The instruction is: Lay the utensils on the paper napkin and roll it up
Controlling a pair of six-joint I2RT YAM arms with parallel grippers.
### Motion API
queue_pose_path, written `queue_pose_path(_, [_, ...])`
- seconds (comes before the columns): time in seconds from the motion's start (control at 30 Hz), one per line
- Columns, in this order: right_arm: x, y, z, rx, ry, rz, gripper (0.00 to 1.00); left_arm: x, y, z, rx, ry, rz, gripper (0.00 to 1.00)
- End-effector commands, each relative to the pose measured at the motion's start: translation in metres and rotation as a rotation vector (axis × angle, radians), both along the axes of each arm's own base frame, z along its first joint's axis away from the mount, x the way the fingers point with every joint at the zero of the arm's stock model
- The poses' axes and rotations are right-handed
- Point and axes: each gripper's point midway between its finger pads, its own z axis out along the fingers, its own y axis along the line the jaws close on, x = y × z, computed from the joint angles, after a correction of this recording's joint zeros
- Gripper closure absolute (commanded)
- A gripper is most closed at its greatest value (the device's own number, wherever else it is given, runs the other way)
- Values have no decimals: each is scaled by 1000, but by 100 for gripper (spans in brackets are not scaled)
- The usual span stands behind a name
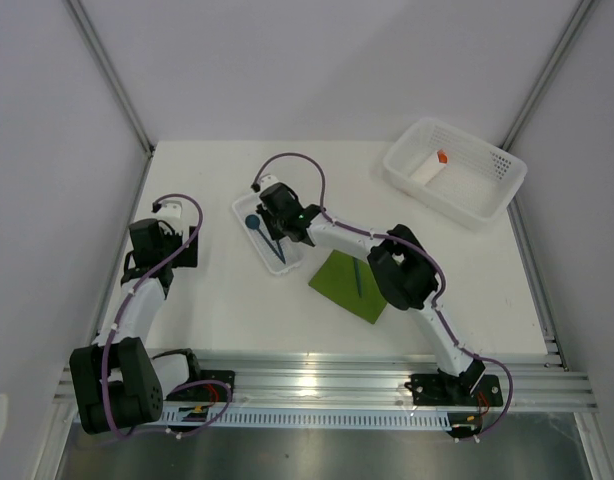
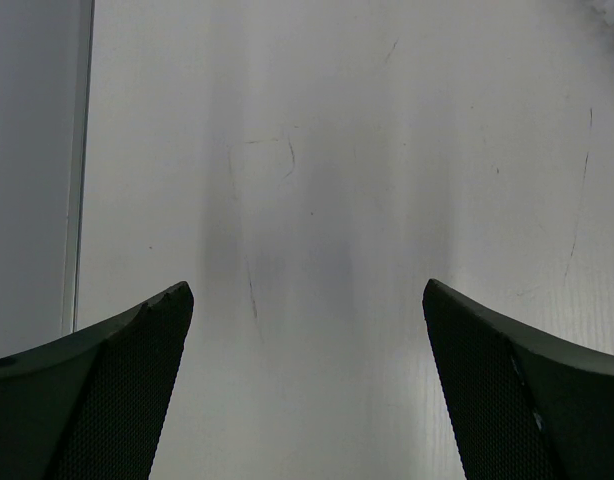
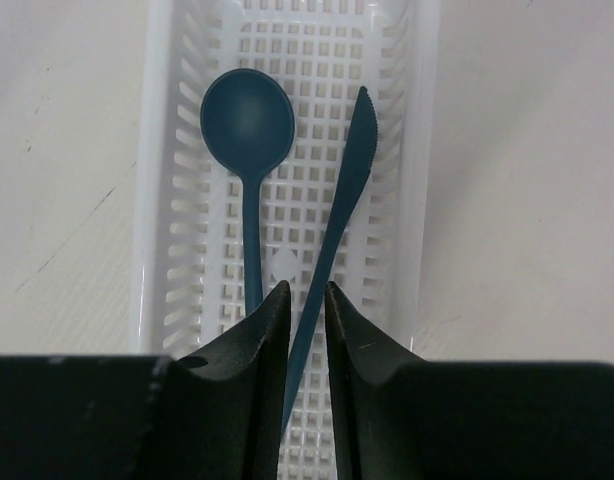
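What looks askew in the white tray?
The dark blue plastic knife lies slanted across the narrow white slotted tray, beside the straight dark blue plastic spoon; the right gripper has its jaws over the handle.

Dark blue plastic spoon lying flat and lengthwise in white slotted tray. Beside it, dark blue serrated knife, slanted, handle below fingers of right tool. Olive-green square napkin flat on tabletop near tray, slim blue utensil lying on it.

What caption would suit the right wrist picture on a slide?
Right fingers hover over a blue knife lying beside a blue spoon in the white slotted tray.
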Motion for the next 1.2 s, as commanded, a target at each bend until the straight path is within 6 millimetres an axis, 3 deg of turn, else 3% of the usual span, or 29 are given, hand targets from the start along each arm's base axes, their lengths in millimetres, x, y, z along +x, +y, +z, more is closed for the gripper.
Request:
queue_pose_path(0.0, [9,5,-2,6,-6,-26,76,7,3,9,8,-23,-8,0])
queue_pose_path(0.4, [4,-2,-34,-44,62,-35,75,7,3,8,6,-18,-7,1])
queue_pose_path(0.6, [0,-2,-34,-33,91,-43,78,7,2,9,6,-18,-9,1])
queue_pose_path(0.8, [-2,-9,-43,-97,90,-74,74,6,3,11,7,-26,-7,0])
queue_pose_path(0.9, [-8,-15,-55,-127,116,-82,80,7,3,13,9,-32,-7,1])
queue_pose_path(0.97, [-11,-18,-61,-131,125,-89,94,8,3,13,10,-33,-8,0])
queue_pose_path(1.03, [-9,-18,-54,-117,111,-101,100,8,3,13,11,-31,-8,0])
queue_pose_path(1.17, [-3,-10,-25,-56,74,-105,100,7,3,13,9,-30,-6,1])
